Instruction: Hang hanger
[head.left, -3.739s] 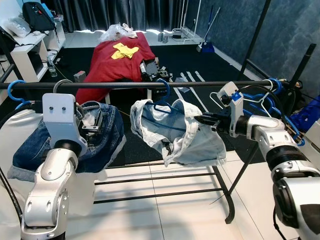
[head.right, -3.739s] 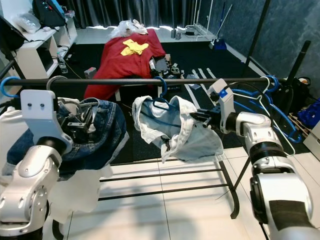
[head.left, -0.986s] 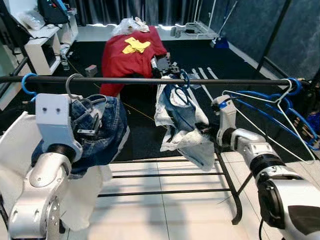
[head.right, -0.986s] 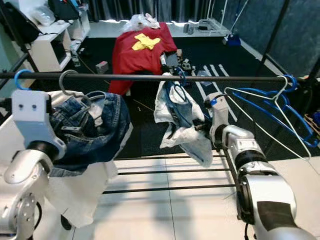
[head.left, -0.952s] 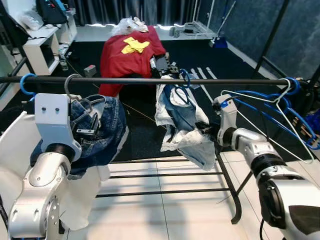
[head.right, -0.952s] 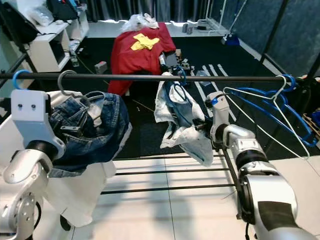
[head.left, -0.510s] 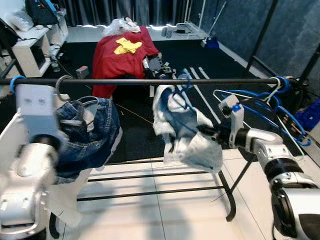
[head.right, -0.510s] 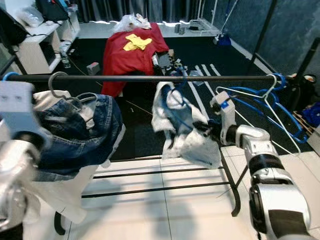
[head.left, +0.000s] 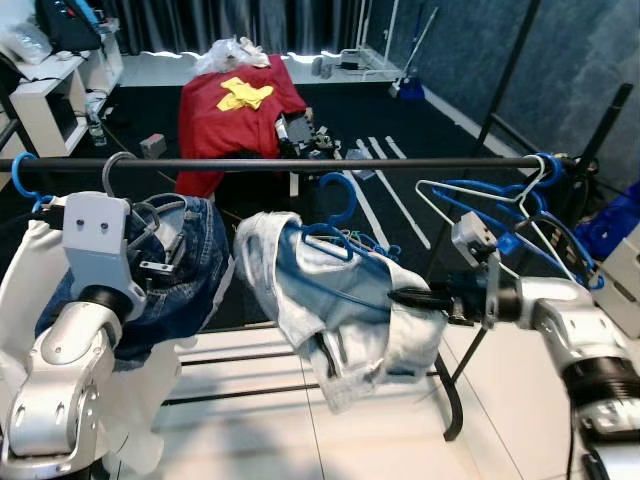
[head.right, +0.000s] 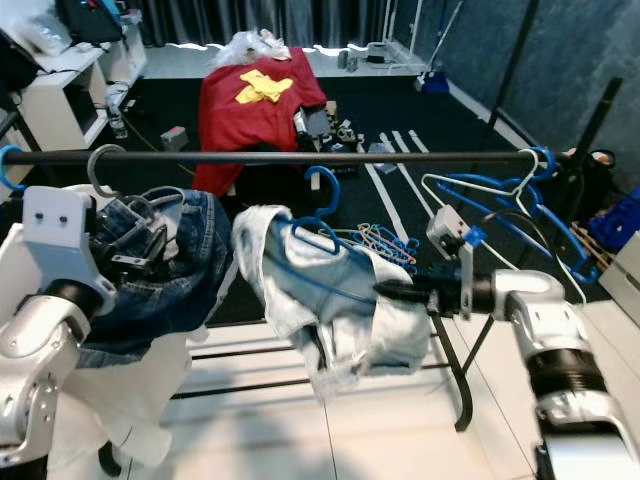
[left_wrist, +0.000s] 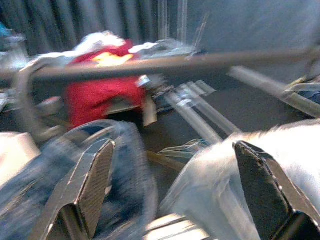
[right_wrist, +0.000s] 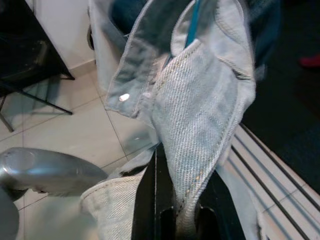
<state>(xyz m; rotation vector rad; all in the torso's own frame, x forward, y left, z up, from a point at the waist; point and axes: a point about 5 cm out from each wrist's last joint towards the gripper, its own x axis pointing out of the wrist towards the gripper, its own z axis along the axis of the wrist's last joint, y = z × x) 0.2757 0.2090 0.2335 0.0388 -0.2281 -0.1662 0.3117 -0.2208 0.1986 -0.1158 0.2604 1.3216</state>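
Right gripper (head.left: 400, 297) is pinched shut on the right side edge of the pale denim garment (head.left: 340, 305) that drapes over the blue hanger (head.left: 335, 215); in the right wrist view its two black fingers (right_wrist: 145, 200) close tight on a fold of the light twill. Half a second ago the hanger's hook sat on the black rail (head.left: 300, 162) with the garment hanging narrow and steep beneath it; now the hook hangs just below and in front of the rail, apparently clear of it, and the garment is drawn out wide and low toward the robot's left. By my judgement the hanger is off the rail, or nearly so, and the hanging step has to be made again or finished. The hook opens toward the robot's left, while the hanger's long axis runs roughly along the rail, dipping toward the right gripper, with the cloth trailing down toward the white tiled floor (head.left: 260, 440). Left gripper (left_wrist: 170, 195) is raised beside the dark jeans (head.left: 185, 270) on the grey hanger (head.left: 118, 170), its fingers spread wide and holding nothing. Spare blue and white hangers (head.left: 500, 200) crowd the right end of the rail.
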